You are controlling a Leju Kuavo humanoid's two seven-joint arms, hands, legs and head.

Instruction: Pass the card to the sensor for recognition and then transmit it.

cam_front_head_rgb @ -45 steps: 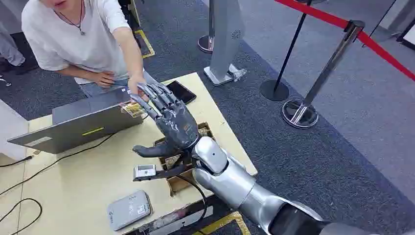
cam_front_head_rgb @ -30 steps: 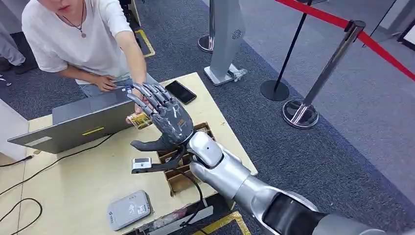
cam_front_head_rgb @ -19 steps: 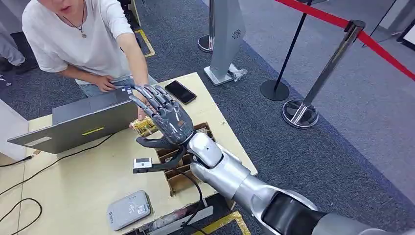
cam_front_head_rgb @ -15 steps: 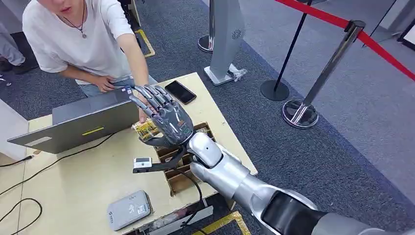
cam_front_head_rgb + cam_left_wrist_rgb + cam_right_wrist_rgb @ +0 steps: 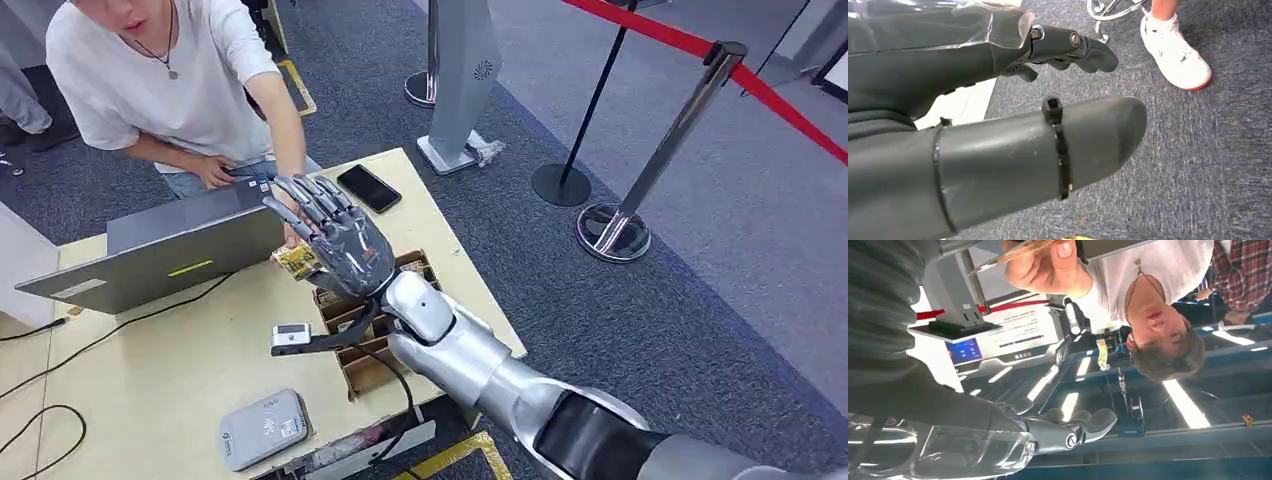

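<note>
The right hand (image 5: 345, 245) is raised over the middle of the table (image 5: 150, 380), fingers spread and stretched toward the person (image 5: 160, 80); the thumb is tucked under the palm. The card (image 5: 297, 260) sits at its palm side, also held by the person's hand (image 5: 1045, 265), and whether the robot's thumb actually pinches it cannot be told. The left hand (image 5: 998, 165) hangs over the carpet, fingers loosely curled. A grey card reader (image 5: 263, 428) lies near the table's front edge, a cardboard tray (image 5: 365, 365) by the right edge, a laptop (image 5: 170, 250) farther back, a phone (image 5: 368, 187) at the far corner.

Laptop (image 5: 160, 255) close beside card (image 5: 297, 260)
</note>
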